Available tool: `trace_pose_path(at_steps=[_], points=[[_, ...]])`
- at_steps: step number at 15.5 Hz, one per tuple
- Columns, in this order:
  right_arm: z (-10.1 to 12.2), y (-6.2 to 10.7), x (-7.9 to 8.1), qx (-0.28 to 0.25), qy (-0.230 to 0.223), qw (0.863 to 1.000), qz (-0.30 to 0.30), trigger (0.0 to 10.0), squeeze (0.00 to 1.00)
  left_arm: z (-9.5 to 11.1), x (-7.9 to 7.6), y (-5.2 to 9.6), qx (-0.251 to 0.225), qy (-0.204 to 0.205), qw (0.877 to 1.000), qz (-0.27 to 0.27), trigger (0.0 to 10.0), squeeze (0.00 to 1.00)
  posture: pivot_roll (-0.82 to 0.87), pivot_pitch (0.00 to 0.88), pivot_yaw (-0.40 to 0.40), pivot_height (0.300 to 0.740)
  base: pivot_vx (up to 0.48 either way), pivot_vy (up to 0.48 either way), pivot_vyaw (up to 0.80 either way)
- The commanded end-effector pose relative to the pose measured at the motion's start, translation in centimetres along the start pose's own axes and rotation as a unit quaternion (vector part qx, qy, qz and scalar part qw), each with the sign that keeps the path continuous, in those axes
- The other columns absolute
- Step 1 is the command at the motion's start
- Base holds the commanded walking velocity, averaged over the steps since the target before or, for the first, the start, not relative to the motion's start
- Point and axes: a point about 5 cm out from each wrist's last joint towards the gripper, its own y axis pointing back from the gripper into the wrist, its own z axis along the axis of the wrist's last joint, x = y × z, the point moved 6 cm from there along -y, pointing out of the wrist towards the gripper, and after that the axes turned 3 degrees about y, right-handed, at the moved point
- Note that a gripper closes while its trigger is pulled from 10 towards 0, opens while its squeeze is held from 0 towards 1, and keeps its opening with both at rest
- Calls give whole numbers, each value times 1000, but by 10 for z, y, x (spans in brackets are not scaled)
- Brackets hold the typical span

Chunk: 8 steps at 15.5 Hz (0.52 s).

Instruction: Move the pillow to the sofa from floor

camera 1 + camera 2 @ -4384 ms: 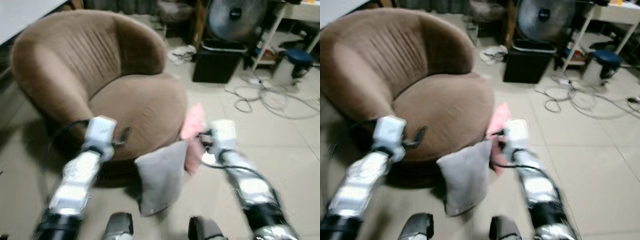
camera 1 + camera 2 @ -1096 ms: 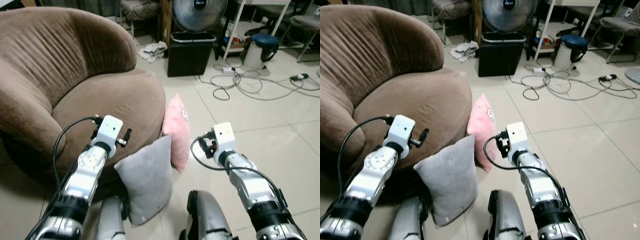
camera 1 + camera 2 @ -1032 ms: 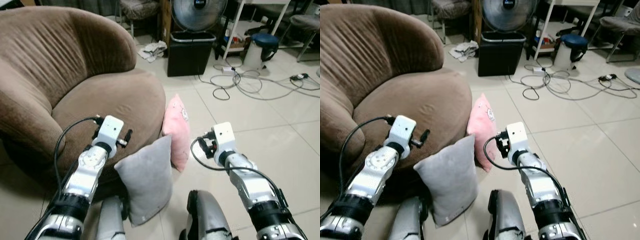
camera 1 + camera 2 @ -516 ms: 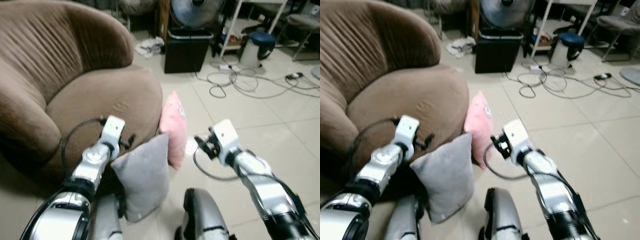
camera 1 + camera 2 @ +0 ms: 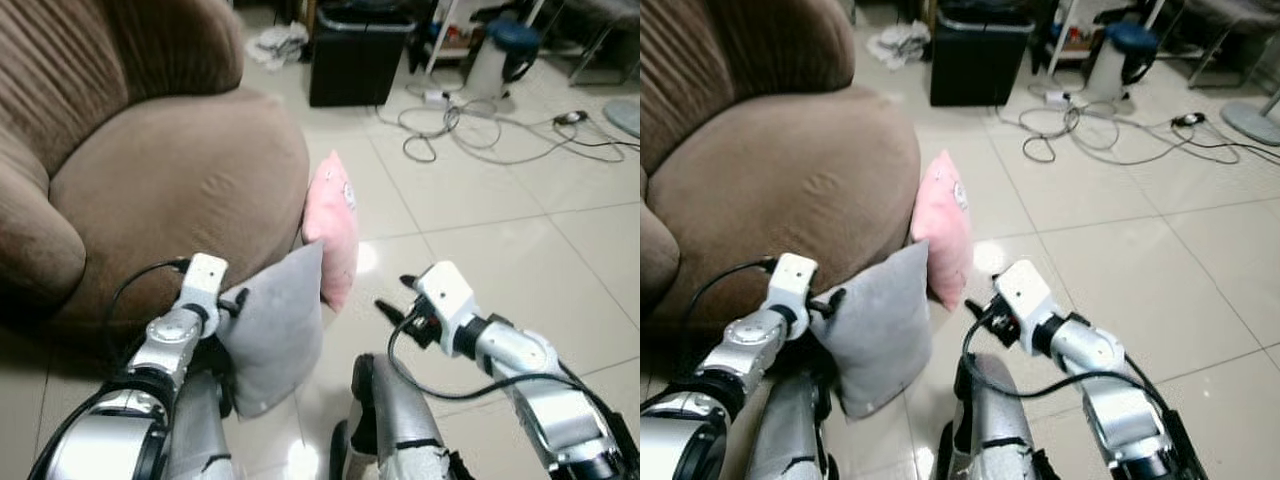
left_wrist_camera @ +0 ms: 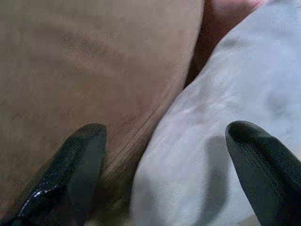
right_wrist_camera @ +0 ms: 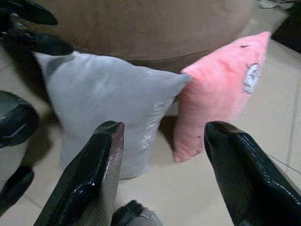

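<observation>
A brown sofa [image 5: 760,190] fills the view from nine to twelve o'clock. A grey pillow [image 5: 875,325] stands on the tiled floor [image 5: 1120,260] near the centre, leaning against the sofa's front. A pink pillow [image 5: 943,232] stands upright just beyond it, at its one o'clock, also against the sofa. The left hand [image 5: 830,298] sits at the grey pillow's nine o'clock edge, touching it. The right hand [image 5: 975,312] hovers at the grey pillow's three o'clock, apart from both pillows, its fingers spread. A black bin [image 5: 975,55] stands at twelve o'clock, with loose cables [image 5: 1090,125] on the floor at one o'clock.
</observation>
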Motion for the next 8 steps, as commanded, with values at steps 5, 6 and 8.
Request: trace_pose_path(at_steps=[5, 6, 8], points=[[3, 14, 24, 4, 7, 999, 48, 10000, 0, -26, 2, 8, 13, -39, 999, 25, 10000, 1000, -84, 191, -147, 557, 0, 0, 0], [4, 17, 27, 4, 11, 998, 55, 10000, 0, -27, 2, 8, 11, -46, 998, 35, 10000, 1000, -89, 193, -148, 557, 0, 0, 0], [-1, 21, 32, 16, 20, 998, 65, 10000, 0, -31, -6, 7, 15, -44, 999, 26, 10000, 902, -97, 195, -146, 557, 0, 0, 0]])
